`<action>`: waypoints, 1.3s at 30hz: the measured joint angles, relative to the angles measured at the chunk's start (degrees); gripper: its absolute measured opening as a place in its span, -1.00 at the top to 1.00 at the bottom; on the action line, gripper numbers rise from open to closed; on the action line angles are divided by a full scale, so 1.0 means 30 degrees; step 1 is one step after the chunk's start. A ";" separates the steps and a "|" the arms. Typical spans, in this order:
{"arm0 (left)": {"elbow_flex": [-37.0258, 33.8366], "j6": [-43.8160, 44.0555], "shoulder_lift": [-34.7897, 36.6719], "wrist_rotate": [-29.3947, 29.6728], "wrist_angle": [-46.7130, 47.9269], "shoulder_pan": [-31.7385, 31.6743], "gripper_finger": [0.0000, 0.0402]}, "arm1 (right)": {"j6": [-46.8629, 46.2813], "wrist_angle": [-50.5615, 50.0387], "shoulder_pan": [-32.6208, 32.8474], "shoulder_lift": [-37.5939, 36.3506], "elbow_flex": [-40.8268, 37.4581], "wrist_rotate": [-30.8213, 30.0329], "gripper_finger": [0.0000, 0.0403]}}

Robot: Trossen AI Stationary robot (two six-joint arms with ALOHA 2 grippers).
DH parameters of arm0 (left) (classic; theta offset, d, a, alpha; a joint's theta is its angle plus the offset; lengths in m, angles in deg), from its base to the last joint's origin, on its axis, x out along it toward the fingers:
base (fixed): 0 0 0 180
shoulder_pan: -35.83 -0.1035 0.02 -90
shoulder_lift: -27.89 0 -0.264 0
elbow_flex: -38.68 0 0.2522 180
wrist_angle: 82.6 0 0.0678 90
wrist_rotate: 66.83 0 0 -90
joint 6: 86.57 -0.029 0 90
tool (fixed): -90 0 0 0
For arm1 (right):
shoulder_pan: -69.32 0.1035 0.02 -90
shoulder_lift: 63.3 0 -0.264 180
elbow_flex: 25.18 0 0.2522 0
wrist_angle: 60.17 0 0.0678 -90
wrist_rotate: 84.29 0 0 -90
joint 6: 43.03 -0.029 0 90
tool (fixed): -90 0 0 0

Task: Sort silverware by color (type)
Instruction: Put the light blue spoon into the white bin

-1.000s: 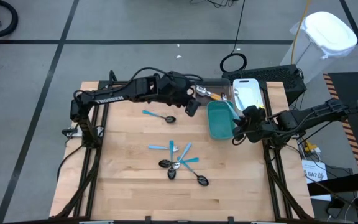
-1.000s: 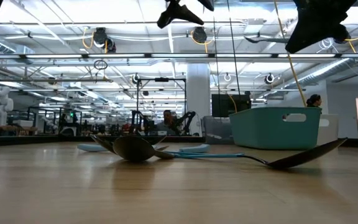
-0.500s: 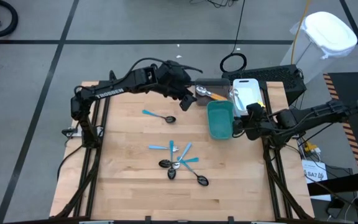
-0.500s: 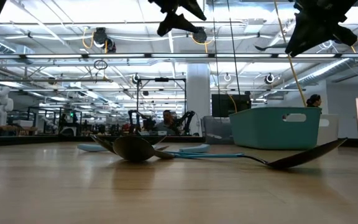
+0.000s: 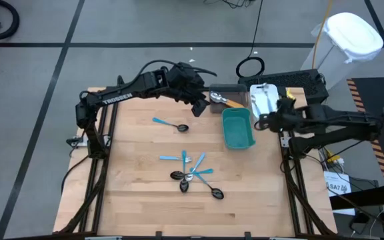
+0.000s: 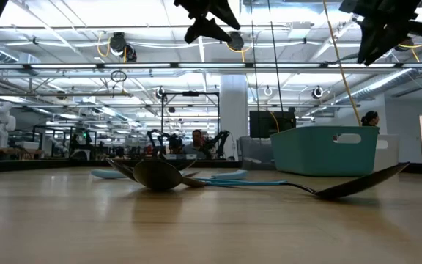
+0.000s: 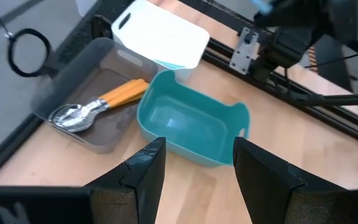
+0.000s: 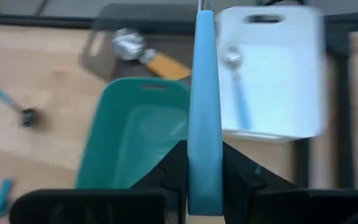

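Observation:
My right gripper point(image 8: 205, 167) is shut on a light-blue-handled utensil point(image 8: 204, 93) above the seam between the teal bin point(image 5: 237, 128) and the white bin point(image 5: 267, 100). My left gripper point(image 7: 194, 180) hangs open and empty above the table beside the gray bin point(image 5: 222, 93), which holds orange-handled silverware point(image 7: 120, 94). A blue-handled spoon point(image 8: 236, 84) lies in the white bin. One spoon point(image 5: 172, 125) lies alone on the wood, and a cluster of blue-handled spoons point(image 5: 193, 175) lies nearer the front. In the low view both grippers point(image 6: 209, 20) point(image 6: 383, 29) hang high. My right gripper pinches the utensil's light-blue handle point(image 8: 204, 143) between its two fingers point(image 8: 174, 167). The handle runs along the fingers and sticks out well past them. Its head end lies beyond the frame's edge. The utensil is lifted clear, above the bins.
The three bins stand together at the table's far right. Bare wood lies between the spoon cluster and the bins. A black keyboard-like box point(image 5: 299, 81) sits behind the white bin, and the arms' frame rails run along both table sides.
My right gripper, still shut on the blue-handled utensil, has risen and gone from beside the teal bin toward the far edge and the white bin, rolling its wrist. My left gripper has swung a little toward the far edge, near the gray bin, staying open.

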 joint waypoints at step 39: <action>-0.0963 -0.3192 -0.0020 0.1108 0.1078 0.2334 0.07 | 0.8596 0.0062 -0.9133 0.2861 0.1152 0.6034 0.75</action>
